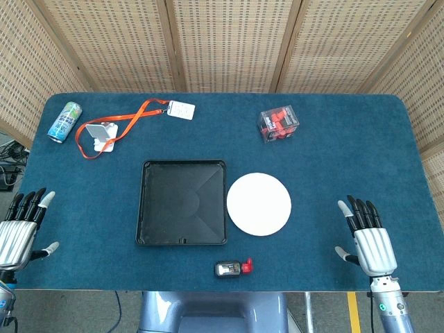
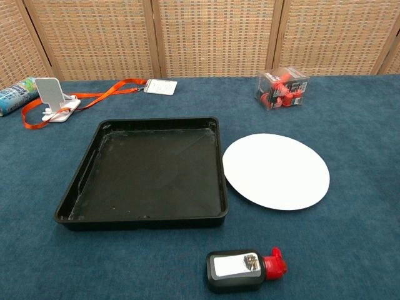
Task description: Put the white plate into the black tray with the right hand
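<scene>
- Two risks we see: our right hand [image 1: 373, 244], fingers spread and empty, sits well right of the plate [image 1: 259, 204].
- Plate lies flat beside the tray [image 1: 183, 202]; fingertips may slide it.

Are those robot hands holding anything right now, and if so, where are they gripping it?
Nothing is held. The left hand and right hand hover open above the table, fingers spread, well apart from the white plate.

My workspace, a staged lab bench: a table [image 1: 347, 139] under blue felt, closed in by woven rattan screens [image 1: 229, 41], with cables [image 1: 8, 170] and yellow floor tape [image 1: 352, 312] beside it.
</scene>
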Action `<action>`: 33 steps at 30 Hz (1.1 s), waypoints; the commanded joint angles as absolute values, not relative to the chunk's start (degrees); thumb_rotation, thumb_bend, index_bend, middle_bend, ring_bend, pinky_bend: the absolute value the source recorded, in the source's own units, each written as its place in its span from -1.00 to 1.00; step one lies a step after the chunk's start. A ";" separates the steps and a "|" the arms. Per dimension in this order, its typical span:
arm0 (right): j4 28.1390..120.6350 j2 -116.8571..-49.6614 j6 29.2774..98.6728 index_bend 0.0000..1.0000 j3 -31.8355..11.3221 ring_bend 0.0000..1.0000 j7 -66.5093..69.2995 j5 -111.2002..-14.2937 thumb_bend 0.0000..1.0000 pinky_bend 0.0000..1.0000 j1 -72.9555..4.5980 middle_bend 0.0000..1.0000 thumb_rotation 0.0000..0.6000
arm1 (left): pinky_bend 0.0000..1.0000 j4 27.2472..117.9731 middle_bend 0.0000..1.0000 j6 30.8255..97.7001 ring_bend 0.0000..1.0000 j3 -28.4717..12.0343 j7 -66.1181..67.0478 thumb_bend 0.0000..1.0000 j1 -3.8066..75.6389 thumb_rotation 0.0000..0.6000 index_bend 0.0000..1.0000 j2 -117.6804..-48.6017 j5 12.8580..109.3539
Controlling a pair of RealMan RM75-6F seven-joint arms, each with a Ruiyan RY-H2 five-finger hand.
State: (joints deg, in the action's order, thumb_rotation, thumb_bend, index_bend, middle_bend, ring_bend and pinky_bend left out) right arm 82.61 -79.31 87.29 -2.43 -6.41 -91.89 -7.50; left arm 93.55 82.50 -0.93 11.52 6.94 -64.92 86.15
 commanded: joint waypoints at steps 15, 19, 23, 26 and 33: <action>83.04 -79.88 87.42 -0.86 -2.32 -1.00 -6.33 -92.61 -0.67 -1.00 -7.71 -1.00 1.00 | -1.00 93.77 -1.00 82.15 -1.00 -0.76 11.91 -1.00 7.03 1.00 -1.00 -64.83 86.18; 82.99 -80.79 86.78 -0.86 -1.95 -1.00 -6.65 -92.96 -0.67 -1.00 -8.03 -1.00 1.00 | -1.00 93.81 -1.00 82.07 -1.00 -0.89 11.86 -1.00 7.08 1.00 -1.00 -64.75 85.91; 82.72 -82.69 85.94 -0.86 -1.83 -1.00 -7.34 -93.59 -0.67 -1.00 -8.82 -1.00 1.00 | -1.00 93.90 -1.00 82.16 -1.00 -0.95 11.99 -1.00 7.07 1.00 -1.00 -64.67 85.87; 82.13 -84.61 85.09 -0.84 -1.96 -1.00 -7.52 -94.07 -0.66 -1.00 -9.77 -1.00 1.00 | -1.00 94.00 -1.00 82.26 -1.00 -0.98 12.08 -1.00 7.05 1.00 -1.00 -64.65 85.87; 77.91 -90.35 81.59 -0.79 -2.61 -1.00 -8.97 -94.48 -0.28 -1.00 -12.89 -1.00 1.00 | -1.00 94.07 -1.00 82.49 -1.00 -1.05 11.90 -1.00 7.00 1.00 -1.00 -64.53 85.92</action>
